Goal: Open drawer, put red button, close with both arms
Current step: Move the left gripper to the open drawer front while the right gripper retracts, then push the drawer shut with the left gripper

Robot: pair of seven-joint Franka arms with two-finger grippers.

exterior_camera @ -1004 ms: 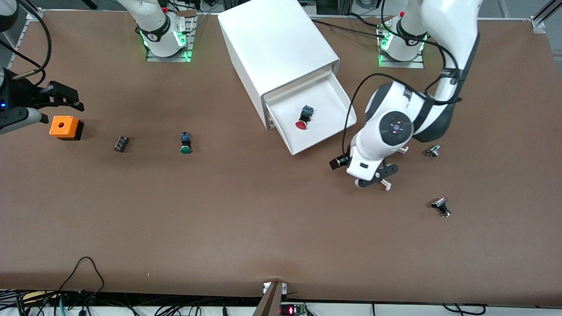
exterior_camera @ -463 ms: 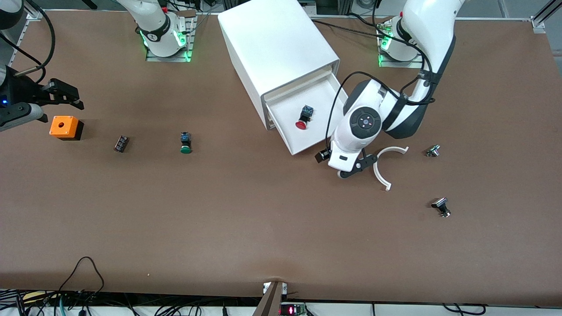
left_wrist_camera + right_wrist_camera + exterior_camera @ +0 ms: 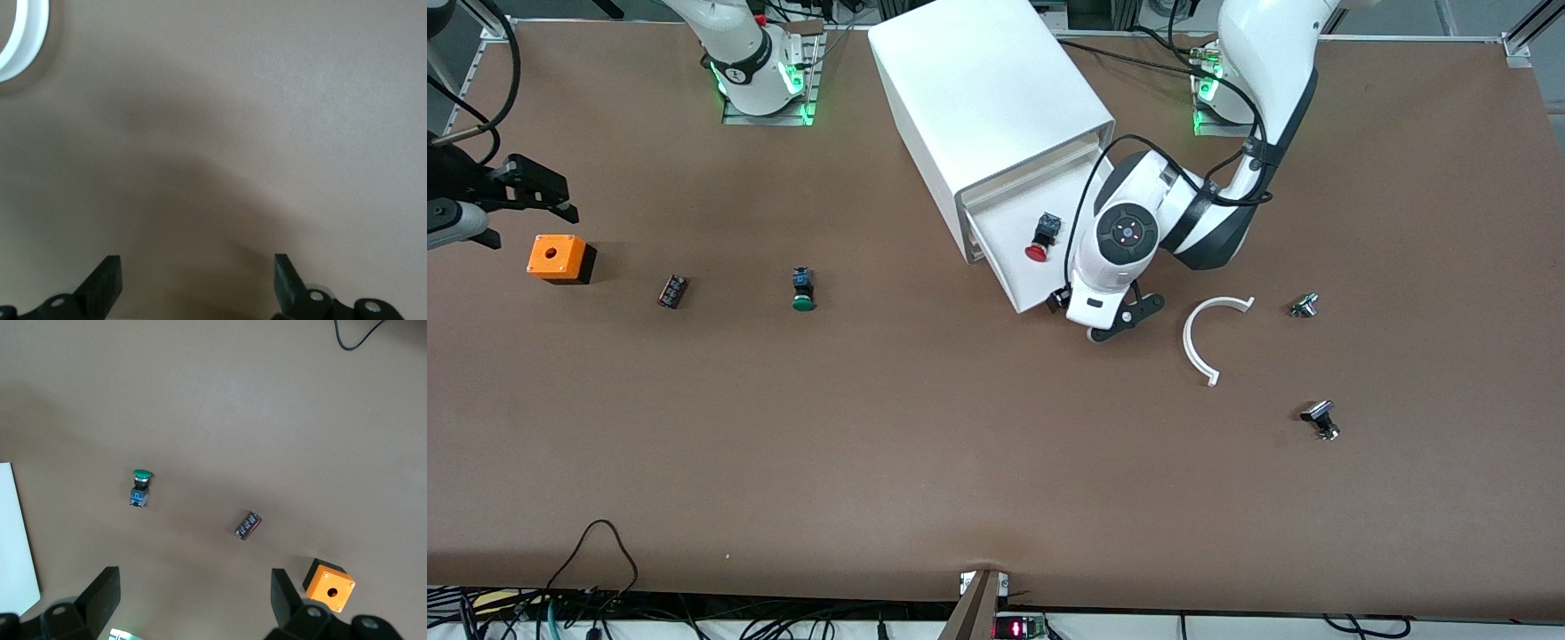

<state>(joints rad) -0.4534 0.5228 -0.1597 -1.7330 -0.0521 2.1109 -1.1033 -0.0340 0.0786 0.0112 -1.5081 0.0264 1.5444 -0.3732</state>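
At the table's middle in the front view, the cabinet (image 3: 987, 98) is standing with its drawer (image 3: 1014, 267) pulled open toward the camera. The red button (image 3: 1040, 240) is lying inside the drawer, cap at 7 o'clock from its blue back. The left gripper (image 3: 1107, 322) is hanging low over the table just beside the drawer's front corner, at 4 o'clock from the button. A white arc (image 3: 1202, 338) is lying on the table toward the left arm's end. The right gripper (image 3: 538, 191) is waiting over the right arm's end of the table, at 11 o'clock from the orange box (image 3: 560, 258). A dark block (image 3: 672, 291) and the green button (image 3: 803, 289) are lying between that box and the cabinet.

In the left wrist view, the left gripper's fingers (image 3: 107, 283) are standing wide apart over bare table, holding nothing; a piece of the arc (image 3: 23, 37) is showing.

In the right wrist view, the right gripper's fingers (image 3: 100, 593) are also spread and empty, with the green button (image 3: 139, 487), block (image 3: 247, 525) and orange box (image 3: 329, 585) lying below.
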